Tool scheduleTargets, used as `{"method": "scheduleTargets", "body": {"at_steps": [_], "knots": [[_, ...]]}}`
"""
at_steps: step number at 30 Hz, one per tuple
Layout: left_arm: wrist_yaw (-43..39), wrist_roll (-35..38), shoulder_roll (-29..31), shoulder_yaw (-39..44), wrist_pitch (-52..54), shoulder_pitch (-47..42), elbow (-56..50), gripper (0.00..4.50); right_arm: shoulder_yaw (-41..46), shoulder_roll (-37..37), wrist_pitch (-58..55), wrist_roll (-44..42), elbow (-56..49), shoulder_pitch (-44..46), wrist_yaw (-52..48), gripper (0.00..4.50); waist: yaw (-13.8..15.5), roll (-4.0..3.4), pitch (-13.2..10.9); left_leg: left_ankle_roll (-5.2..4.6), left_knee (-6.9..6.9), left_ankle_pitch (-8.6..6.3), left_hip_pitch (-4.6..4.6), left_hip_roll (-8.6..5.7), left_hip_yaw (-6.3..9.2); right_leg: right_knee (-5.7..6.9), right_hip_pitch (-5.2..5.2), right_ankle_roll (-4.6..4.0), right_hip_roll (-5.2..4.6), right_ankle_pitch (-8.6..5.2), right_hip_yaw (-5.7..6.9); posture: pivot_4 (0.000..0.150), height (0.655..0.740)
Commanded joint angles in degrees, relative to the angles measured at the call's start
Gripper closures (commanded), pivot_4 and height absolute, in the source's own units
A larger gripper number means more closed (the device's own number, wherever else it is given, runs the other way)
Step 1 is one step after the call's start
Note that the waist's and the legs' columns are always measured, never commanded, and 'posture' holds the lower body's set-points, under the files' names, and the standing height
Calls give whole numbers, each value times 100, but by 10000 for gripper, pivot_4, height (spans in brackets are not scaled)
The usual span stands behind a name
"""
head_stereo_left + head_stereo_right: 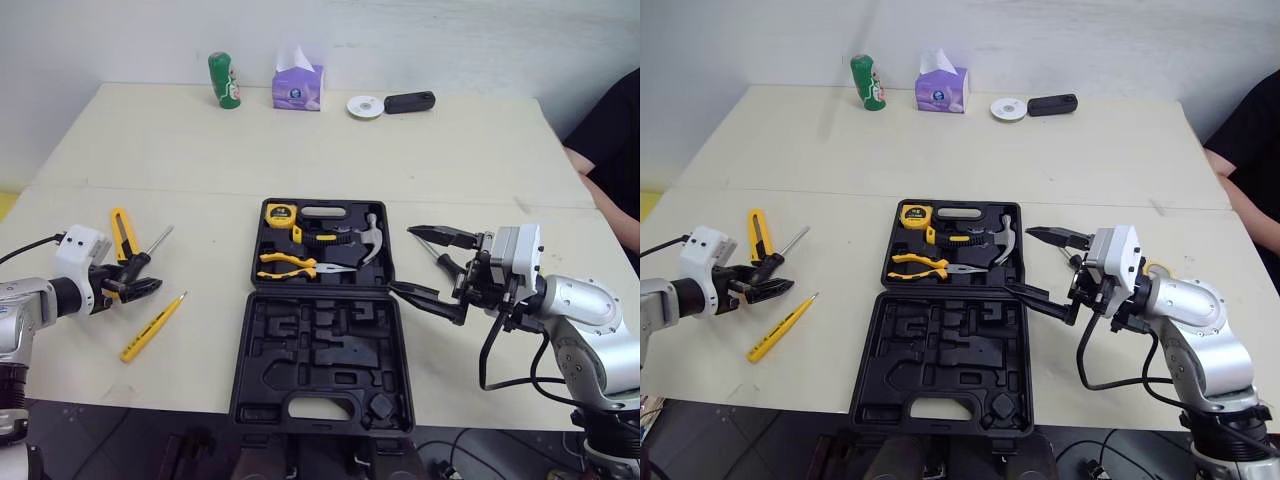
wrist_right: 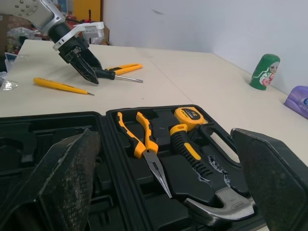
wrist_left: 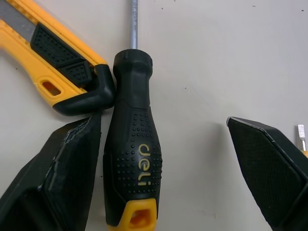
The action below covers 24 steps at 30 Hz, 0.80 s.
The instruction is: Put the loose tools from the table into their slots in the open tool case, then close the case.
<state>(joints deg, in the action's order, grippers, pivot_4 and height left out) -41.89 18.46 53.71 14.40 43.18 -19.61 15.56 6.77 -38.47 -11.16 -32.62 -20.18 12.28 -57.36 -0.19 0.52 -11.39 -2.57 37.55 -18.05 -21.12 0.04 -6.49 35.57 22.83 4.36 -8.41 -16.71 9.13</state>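
Nearest us lay the open tool case (image 1: 320, 350); our right pincer (image 1: 401, 259) gaped empty beside it, our left pincer (image 3: 162, 122) stood open around the screwdriver (image 3: 132, 144), perhaps touching it.

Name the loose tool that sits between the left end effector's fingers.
The black-handled screwdriver: it lies between the fingers of the open left end effector. The yellow utility knife lies beside them; the slim yellow screwdriver lies apart.

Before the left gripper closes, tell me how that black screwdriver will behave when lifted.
The screwdriver looks stiff: moulded handle, straight metal shaft. Its dotted grip should resist slipping in the open left gripper. The rounded handle may roll if nudged, though the yellow knife beside it could block that side.
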Motion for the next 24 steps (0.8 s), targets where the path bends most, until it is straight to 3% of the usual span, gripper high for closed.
{"method": "scheduleTargets", "body": {"at_steps": [1, 4, 10, 16, 24], "knots": [[114, -105, -8, -16, 38, -44, -46, 742, 67, -11, 109, -59, -276, -20, -46, 0, 12, 0, 0, 0, 2, 0, 0, 0, 0, 1, 0, 0, 0, 0, 0, 1500, 7400], [99, -121, -23, -74, 84, -37, -57, 7645, 83, -34, 68, -121, -326, -28, -87, 0, 8, 0, 0, 0, 3, 0, 0, 0, 0, 2, 0, 0, 0, 0, 0, 1500, 7400], [128, -248, -56, -150, 59, -3, -24, 33778, 4, -17, -1, -131, -475, -119, -113, 0, 15, 1, 1, 0, 4, 0, 0, 0, 0, 2, -1, 0, -1, 0, 0, 1500, 7400], [85, -201, -117, -48, -77, 96, -58, 34211, -22, -11, 2, -95, -480, -121, -80, 0, 15, 1, 1, 0, 6, 0, 2, 0, 0, 3, -3, 0, -1, 0, -1, 1500, 7400], [-276, 225, -334, 901, -1529, 585, -580, 34212, 116, -141, 186, 61, -495, -477, -149, 0, 17, 4, 0, 0, 10, -1, -8, 1, 5, -3, -3, 0, -2, 0, 4, 1500, 7400]]}}
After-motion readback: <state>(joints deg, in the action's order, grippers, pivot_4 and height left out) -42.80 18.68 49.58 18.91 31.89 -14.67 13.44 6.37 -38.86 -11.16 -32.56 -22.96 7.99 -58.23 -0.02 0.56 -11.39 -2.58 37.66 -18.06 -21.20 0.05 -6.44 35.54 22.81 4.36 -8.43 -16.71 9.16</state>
